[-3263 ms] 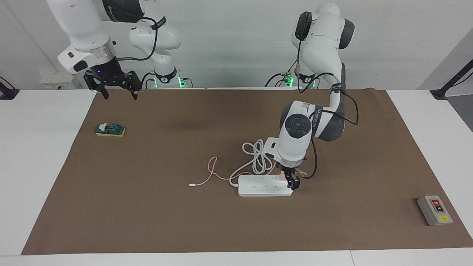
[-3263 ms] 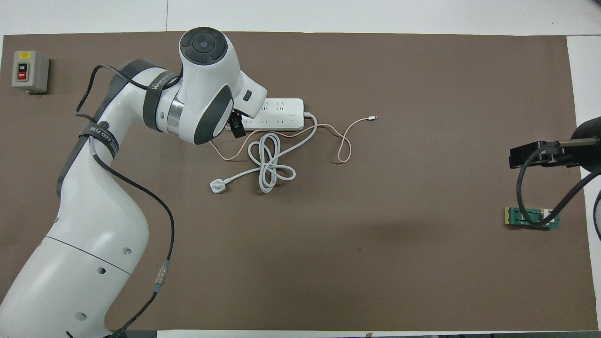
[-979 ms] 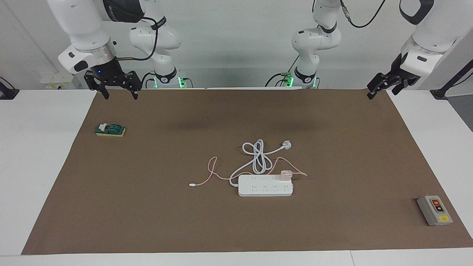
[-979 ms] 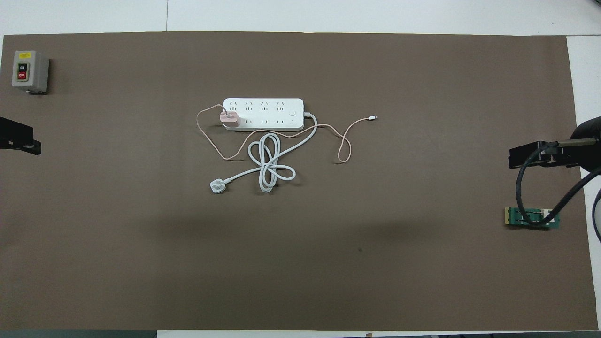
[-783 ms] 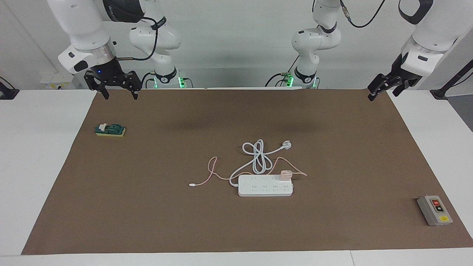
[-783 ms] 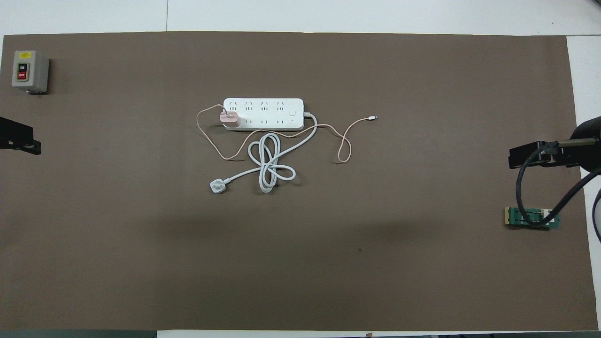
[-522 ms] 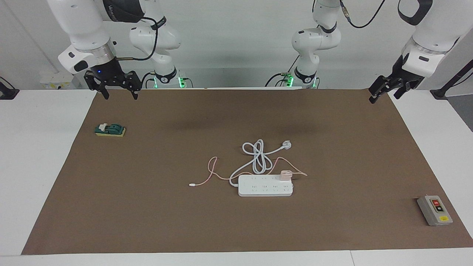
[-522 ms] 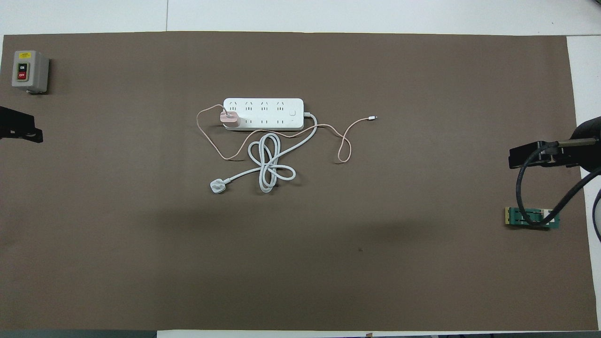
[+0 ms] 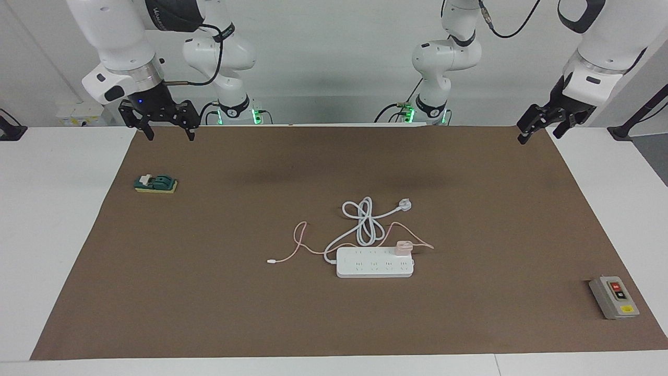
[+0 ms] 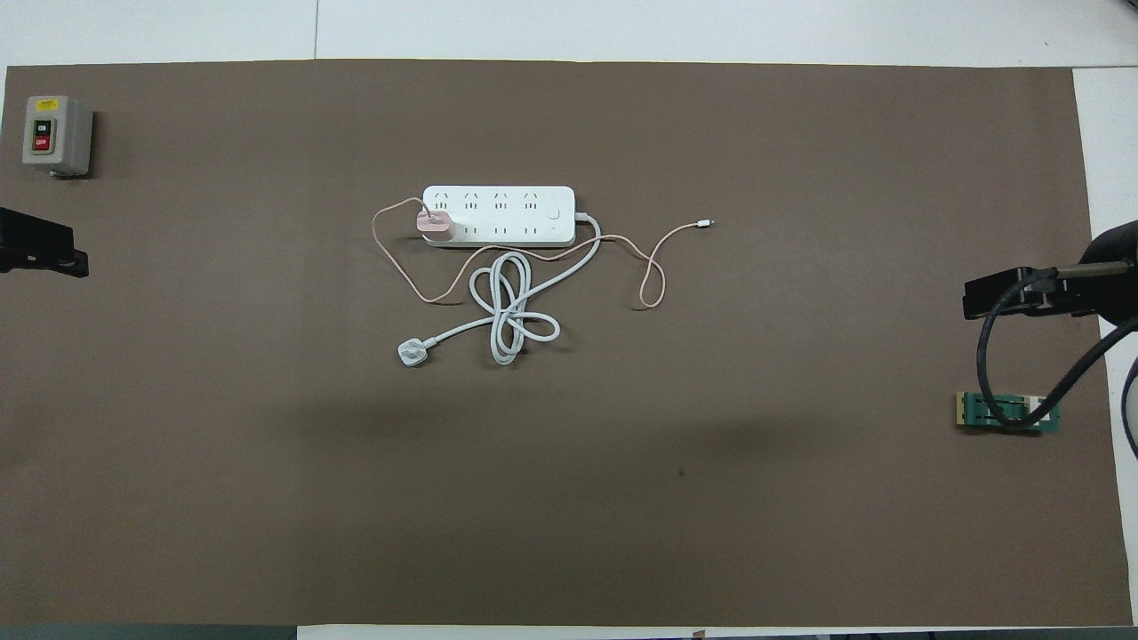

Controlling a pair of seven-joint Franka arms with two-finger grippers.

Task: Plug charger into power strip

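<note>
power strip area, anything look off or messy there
Nothing stands out. The charger sits upright in the power strip at its end toward the left arm; its pink cable and the strip's white cord lie loosely looped, nothing damaged.

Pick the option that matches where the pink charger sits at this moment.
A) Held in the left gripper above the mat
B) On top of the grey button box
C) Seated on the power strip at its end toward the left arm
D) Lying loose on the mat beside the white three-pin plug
C: the charger sits on the power strip at that end, with both grippers raised and apart from it.
</note>
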